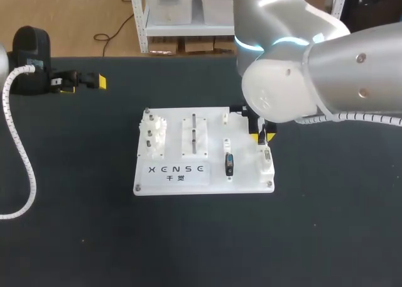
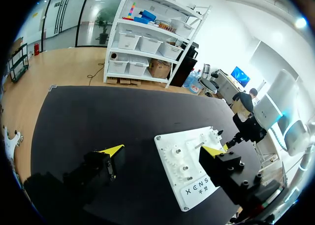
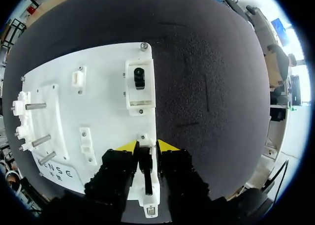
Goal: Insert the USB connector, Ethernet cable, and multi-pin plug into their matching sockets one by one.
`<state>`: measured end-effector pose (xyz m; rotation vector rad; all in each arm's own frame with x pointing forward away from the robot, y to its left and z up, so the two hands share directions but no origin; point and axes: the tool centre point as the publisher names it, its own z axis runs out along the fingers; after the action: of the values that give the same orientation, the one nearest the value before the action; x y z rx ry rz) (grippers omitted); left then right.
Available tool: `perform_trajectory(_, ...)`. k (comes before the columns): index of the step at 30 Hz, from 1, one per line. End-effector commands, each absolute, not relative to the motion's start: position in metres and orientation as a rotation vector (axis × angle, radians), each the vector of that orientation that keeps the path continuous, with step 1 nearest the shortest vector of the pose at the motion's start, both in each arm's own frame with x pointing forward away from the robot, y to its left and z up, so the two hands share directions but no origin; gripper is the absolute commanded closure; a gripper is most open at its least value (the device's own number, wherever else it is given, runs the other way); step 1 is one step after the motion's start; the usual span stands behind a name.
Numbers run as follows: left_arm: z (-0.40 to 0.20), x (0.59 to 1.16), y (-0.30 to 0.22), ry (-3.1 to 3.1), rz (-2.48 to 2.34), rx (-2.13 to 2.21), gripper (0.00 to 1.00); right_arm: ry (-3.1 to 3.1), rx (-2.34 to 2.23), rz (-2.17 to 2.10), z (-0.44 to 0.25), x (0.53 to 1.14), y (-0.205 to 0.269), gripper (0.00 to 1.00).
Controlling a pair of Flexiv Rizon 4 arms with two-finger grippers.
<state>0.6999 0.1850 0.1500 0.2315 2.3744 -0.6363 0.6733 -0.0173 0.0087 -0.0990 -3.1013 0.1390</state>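
The white socket board [image 1: 173,177] lies mid-table. My right gripper [image 1: 262,136] hangs over its right edge. In the right wrist view, the right gripper [image 3: 147,146] straddles a dark plug [image 3: 145,167] seated in a white socket block [image 3: 150,198]. A thin gap shows beside the plug, so the fingers stand slightly open. Ahead of it, another black connector [image 3: 139,78] sits in a block near the far right corner. A dark connector [image 1: 229,164] stands in a narrow block left of the gripper. My left gripper [image 1: 88,81] rests far left, open and empty, also seen from its own wrist [image 2: 163,150].
White gear posts [image 1: 152,136] and three upright pegs [image 1: 193,134] stand on the board's left and middle. A white corrugated hose [image 1: 25,167] loops along the table's left side. Dark bare table surrounds the board.
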Motion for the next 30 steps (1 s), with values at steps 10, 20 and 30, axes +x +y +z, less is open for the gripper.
perform_trajectory(10, 0.150, 0.700, 0.185, 2.374, -0.636, 0.231, 0.00, -3.207, -0.047, 0.081, 0.050, 0.668, -0.015, 0.00)
perform_trajectory(20, 0.150, 0.700, 0.185, 2.374, -0.636, 0.231, 0.00, -3.213, 0.101, 0.018, 0.073, 0.648, 0.029, 0.00)
perform_trajectory(30, 0.150, 0.700, 0.185, 2.374, -0.636, 0.231, 0.00, -3.142, 0.236, -0.003, 0.052, 0.621, 0.063, 0.00)
